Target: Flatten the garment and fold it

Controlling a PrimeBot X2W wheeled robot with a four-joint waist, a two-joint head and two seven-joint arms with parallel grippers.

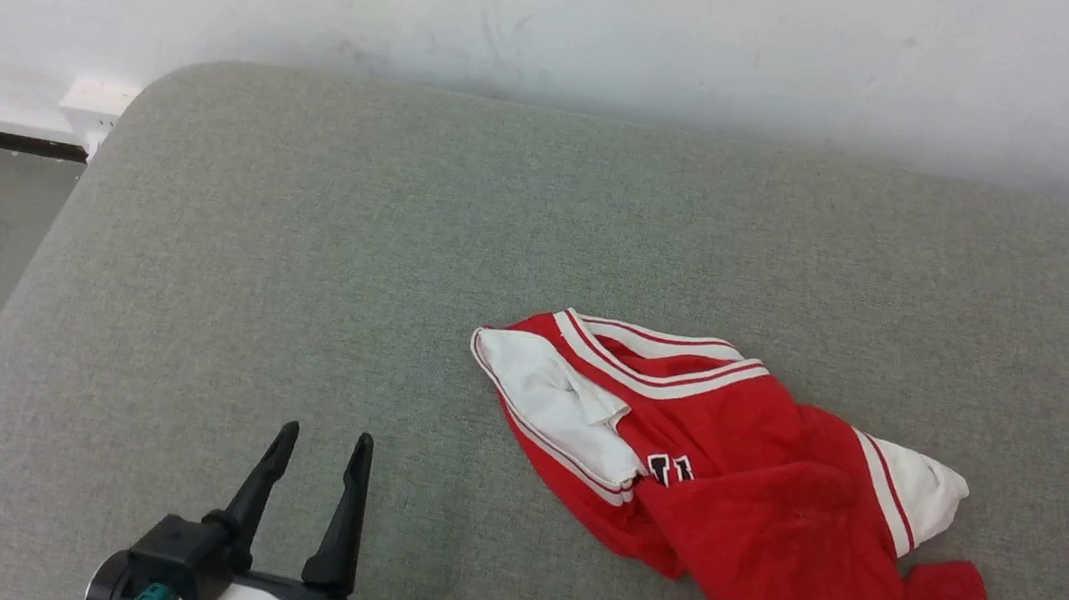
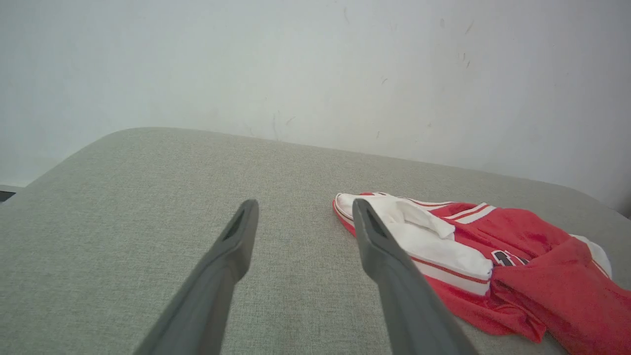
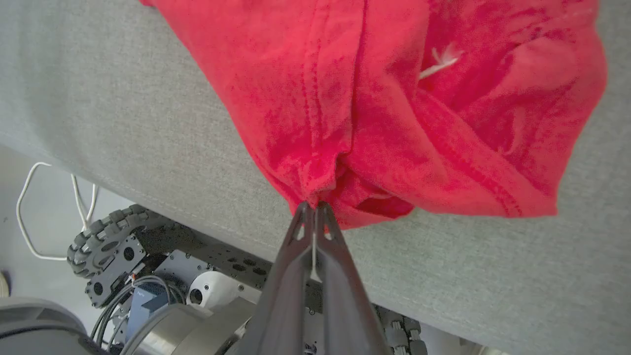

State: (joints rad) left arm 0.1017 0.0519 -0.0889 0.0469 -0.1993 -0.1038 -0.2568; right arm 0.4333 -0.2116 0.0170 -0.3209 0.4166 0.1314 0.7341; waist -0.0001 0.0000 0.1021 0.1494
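Pinching: right hand (image 3: 313,207) clamped on garment (image 1: 754,496) hem, near edge of cushion (image 1: 352,219).
Left hand (image 1: 325,437): fingers apart, empty.

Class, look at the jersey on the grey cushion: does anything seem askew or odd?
Yes. The garment lies crumpled and twisted, one white sleeve folded over its front; the right gripper pinches its bunched red edge.

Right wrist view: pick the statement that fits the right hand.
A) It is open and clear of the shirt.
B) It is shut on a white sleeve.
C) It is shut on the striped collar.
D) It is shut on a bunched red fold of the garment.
D: the right hand has its fingers pressed together on a pinch of red cloth from the garment, near the edge of the grey cushion.
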